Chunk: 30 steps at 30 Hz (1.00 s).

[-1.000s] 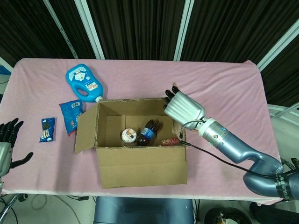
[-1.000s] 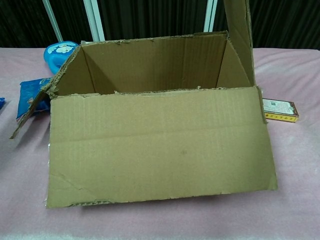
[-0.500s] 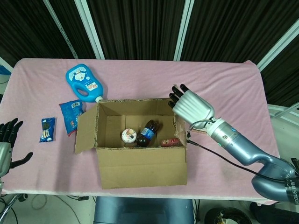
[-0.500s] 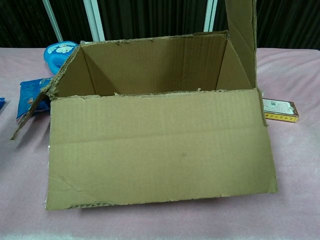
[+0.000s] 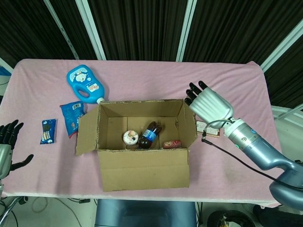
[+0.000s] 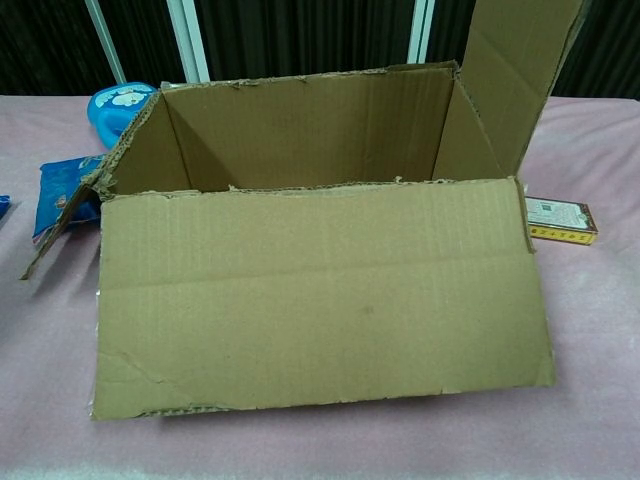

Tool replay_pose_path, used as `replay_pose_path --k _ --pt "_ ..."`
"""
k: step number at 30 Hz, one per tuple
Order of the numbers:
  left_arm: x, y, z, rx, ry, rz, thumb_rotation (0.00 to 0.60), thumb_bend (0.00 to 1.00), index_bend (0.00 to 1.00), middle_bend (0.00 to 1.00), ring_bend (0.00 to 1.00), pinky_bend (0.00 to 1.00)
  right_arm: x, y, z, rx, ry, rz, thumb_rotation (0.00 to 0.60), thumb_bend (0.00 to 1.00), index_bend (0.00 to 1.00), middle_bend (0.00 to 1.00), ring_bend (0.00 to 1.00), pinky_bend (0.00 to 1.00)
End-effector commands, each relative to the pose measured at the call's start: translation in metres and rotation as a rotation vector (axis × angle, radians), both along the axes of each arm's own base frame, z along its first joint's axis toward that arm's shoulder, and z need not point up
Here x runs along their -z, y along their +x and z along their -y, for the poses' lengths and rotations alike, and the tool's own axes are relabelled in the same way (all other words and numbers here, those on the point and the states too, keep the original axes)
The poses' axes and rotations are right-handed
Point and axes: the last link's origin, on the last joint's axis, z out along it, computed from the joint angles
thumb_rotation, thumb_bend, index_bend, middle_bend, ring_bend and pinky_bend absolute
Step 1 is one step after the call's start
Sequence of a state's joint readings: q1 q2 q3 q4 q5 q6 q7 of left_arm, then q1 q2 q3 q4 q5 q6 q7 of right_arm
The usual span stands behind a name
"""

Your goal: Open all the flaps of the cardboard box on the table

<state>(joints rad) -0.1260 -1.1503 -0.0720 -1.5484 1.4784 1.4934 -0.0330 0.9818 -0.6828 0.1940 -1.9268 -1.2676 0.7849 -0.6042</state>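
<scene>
Box [image 5: 142, 142] sits mid-table, near the front edge. Its right flap [image 5: 188, 124] tilts outward, right hand [image 5: 209, 105] just beside it, fingers partly curled, holding nothing. Left hand [image 5: 8, 142] idle at the table's left edge, fingers apart, well away from the box.

The box [image 5: 142, 161] is made of matt brown corrugated cardboard, its flap edges [image 6: 300, 186] torn rough. The table [image 5: 142, 78] is covered by a soft pink cloth with a fine, matt nap. The blue bottle [image 5: 85, 85] is formed of glossy plastic, and the snack packets [image 5: 72, 116] are wrapped in shiny film. The right hand [image 5: 210, 105] is cased in smooth pale plastic with dark fingertips [image 5: 195, 90]; its arm [image 5: 258, 149] is finished in satin blue-grey metal.
</scene>
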Motion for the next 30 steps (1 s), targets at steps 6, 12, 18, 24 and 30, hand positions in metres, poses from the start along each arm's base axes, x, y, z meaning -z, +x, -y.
replay_pose_path --k 6,12,18,24,30 --pt "0.000 0.000 0.000 0.000 0.001 0.000 0.600 0.17 0.00 0.00 0.00 0.00 -0.010 -0.020 -0.006 0.036 -0.013 -0.019 0.600 0.86 0.33 0.25 0.16 0.26" --pt "0.000 0.000 0.000 0.002 0.002 -0.004 0.600 0.17 0.00 0.00 0.00 0.00 -0.018 -0.037 -0.006 0.073 -0.037 -0.045 0.600 0.85 0.33 0.23 0.14 0.25" --pt "0.001 0.000 0.000 0.003 0.000 -0.009 0.600 0.17 0.00 0.00 0.00 0.00 -0.022 -0.060 -0.009 0.133 -0.051 -0.042 0.600 0.85 0.32 0.22 0.14 0.25" --pt "0.001 0.000 0.000 0.005 0.000 -0.018 0.600 0.18 0.00 0.00 0.00 0.00 -0.015 -0.086 -0.019 0.193 -0.047 0.000 0.600 0.81 0.31 0.22 0.13 0.25" --pt "0.000 -0.001 0.000 0.000 0.004 -0.034 0.600 0.18 0.00 0.00 0.00 0.00 -0.002 -0.118 -0.043 0.276 -0.091 0.188 0.600 0.59 0.23 0.19 0.12 0.24"
